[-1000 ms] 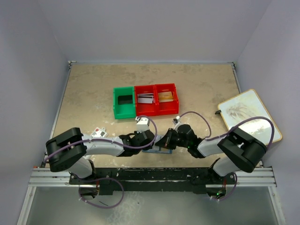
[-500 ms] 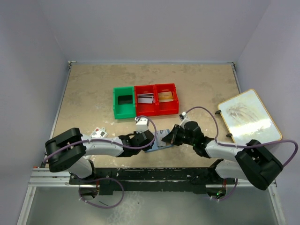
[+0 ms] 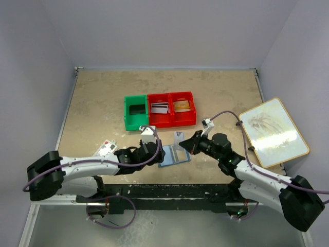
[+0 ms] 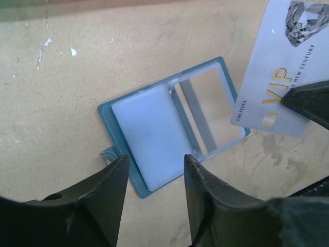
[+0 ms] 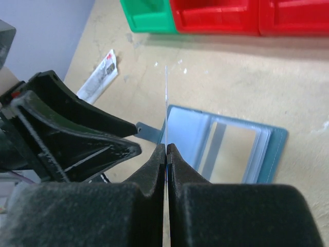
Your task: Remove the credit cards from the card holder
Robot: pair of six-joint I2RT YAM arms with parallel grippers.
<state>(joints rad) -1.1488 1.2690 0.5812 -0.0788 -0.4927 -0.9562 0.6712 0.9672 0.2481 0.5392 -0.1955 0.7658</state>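
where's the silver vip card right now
The thin silver-grey VIP card is pinched in the right gripper, held just above the open blue bifold wallet, near the table's front centre in the top external view.

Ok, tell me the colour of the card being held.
Silver-grey card with gold lettering; clearest in the left wrist view.

White link shells with black joint housings are seen on the left arm (image 3: pixel 87 165) and the right arm (image 3: pixel 262 177). A lilac-grey cable (image 3: pixel 224 112) is looped along each. The fingers (image 4: pixel 92 206) are moulded in matt black, with a wedge-like taper.
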